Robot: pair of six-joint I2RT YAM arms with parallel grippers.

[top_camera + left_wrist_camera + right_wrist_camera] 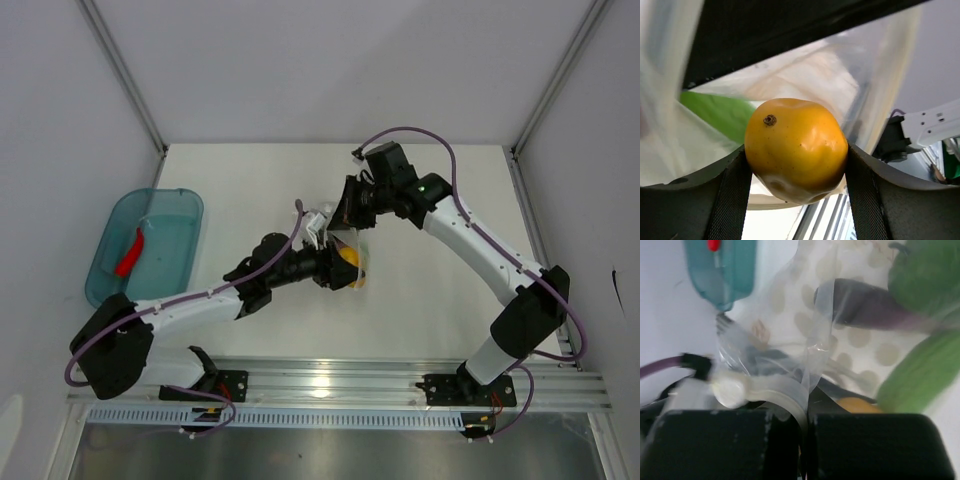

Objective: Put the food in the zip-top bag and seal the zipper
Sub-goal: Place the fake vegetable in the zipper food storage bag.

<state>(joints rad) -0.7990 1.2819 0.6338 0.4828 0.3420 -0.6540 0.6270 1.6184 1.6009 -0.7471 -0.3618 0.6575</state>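
Observation:
My left gripper (pixel 796 167) is shut on the yellow pepper (pixel 796 147), which sits at the mouth of the clear dotted zip-top bag (pixel 805 75). In the top view that pepper (pixel 350 257) is at the left gripper's (pixel 338 268) tip, just below the right gripper (pixel 348 220). My right gripper (pixel 807 422) is shut on the bag's mouth edge, with the curled zipper (pixel 787 390) band running into its jaws. Inside the bag (pixel 850 335) lie the purple eggplant (pixel 870 305) and two green vegetables (pixel 927 275) (pixel 915 375). The red chili (pixel 128 258) lies in the teal tray (pixel 175 205).
The teal tray stands at the table's left edge, next to the left wall. Both arms meet at mid-table over the bag. An aluminium rail (pixel 340 385) with the arm bases runs along the near edge.

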